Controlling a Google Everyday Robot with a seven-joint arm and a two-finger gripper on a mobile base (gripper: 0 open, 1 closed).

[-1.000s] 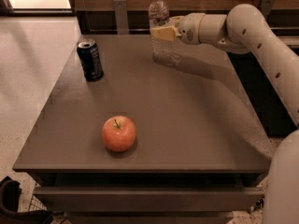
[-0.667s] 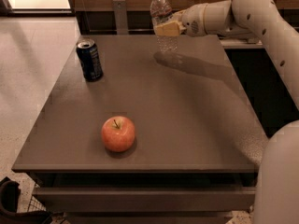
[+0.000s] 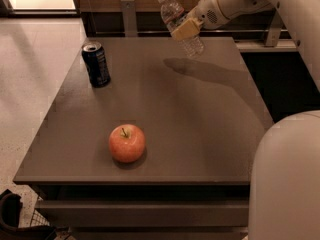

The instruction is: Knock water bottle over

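The water bottle is a clear ribbed plastic bottle with a white cap. It hangs above the far part of the table, tilted with its cap up and to the left. Its shadow falls on the tabletop below it. My gripper comes in from the upper right and is shut on the middle of the bottle, its tan fingers across the body. The bottle's base is clear of the tabletop.
A dark blue soda can stands upright at the table's far left. A red apple lies near the front middle. My white arm spans the upper right, and my white body fills the lower right.
The bottle stood upright on the far part of the table with my gripper at it. Now it is tilted left, and my gripper has turned.
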